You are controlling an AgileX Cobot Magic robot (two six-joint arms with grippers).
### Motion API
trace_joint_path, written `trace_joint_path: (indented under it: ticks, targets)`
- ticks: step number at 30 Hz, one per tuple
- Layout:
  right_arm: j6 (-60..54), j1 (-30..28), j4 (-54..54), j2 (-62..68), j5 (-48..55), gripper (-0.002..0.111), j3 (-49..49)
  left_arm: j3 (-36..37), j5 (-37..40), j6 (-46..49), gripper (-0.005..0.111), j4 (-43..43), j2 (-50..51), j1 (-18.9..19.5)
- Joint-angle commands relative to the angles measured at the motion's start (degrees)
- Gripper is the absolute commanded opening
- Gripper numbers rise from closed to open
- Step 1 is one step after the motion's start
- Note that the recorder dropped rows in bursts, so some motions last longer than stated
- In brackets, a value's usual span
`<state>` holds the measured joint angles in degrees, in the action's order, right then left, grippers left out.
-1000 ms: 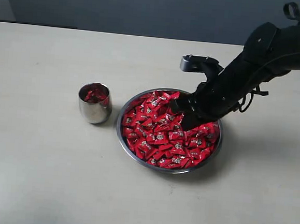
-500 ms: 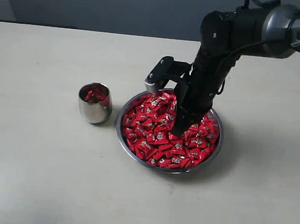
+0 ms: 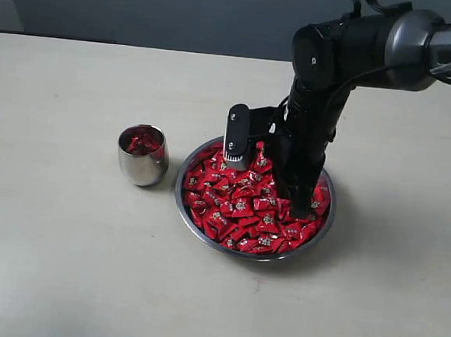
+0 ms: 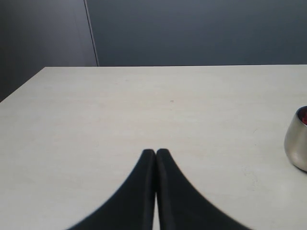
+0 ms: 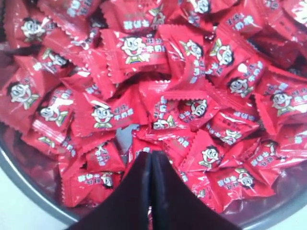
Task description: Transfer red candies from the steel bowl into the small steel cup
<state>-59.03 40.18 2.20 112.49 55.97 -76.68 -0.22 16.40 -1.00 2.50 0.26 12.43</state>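
Note:
The steel bowl sits mid-table, heaped with red candies. To its left stands the small steel cup with a few red candies inside. My right gripper points straight down over the right part of the pile. In the right wrist view its fingers are pressed together, tips above the candies near the bowl's rim; I see nothing held between them. My left gripper is shut and empty above bare table, with the cup off to one side. It is out of the exterior view.
The pale table spreads around the bowl and cup. A dark wall runs along the table's far edge. The right arm reaches in from the upper right over the bowl.
The right arm has swung from a low lean at the bowl's right to standing upright over it. Its shut fingertips now hover above the right part of the pile.

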Motion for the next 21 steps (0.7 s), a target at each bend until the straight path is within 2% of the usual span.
trace_joint_path:
  ticks: [1,5,17,21]
  targets:
    - [-5.24,-0.04,2.82,0.05,-0.44,-0.001,-0.30,0.22,-0.10,-0.15,0.000,0.07,-0.26,0.05]
    - [-8.33,-0.04,5.45,0.93,-2.17,-0.001,-0.30,0.22,-0.10,-0.15,0.000,0.07,-0.26,0.05]
    - [-7.00,-0.04,4.74,2.35,-4.10,0.000,-0.30,0.22,-0.10,-0.15,0.000,0.07,-0.26,0.05]
    - [-5.11,-0.04,4.74,2.35,-3.97,0.018,-0.30,0.22,-0.10,-0.15,0.000,0.07,-0.26,0.05]
